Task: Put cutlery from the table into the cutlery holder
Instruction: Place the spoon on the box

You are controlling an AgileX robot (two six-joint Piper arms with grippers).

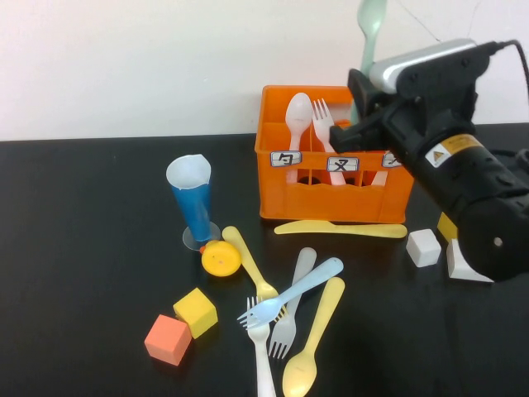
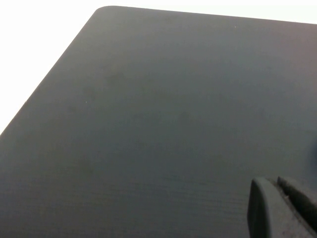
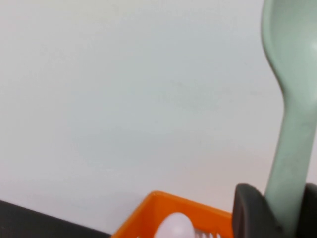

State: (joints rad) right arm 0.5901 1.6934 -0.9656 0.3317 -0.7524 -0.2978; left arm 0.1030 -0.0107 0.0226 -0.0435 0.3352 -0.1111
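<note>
Right gripper (image 3: 275, 210), pinching a pale green spoon (image 3: 292, 99) upright just above the crate (image 1: 335, 157), appears mid-delivery; next, lower and release it into a compartment; left gripper (image 2: 280, 208), shut and empty, over bare table (image 2: 148, 124).

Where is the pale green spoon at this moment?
In the high view, the pale green spoon stands bowl-up in the right gripper, above the orange cutlery holder's right rear corner.

A lab-style test bench: a cluttered glossy black table (image 1: 83, 248) against a plain white wall (image 1: 124, 58), with toy cubes (image 1: 195, 312) as props.
</note>
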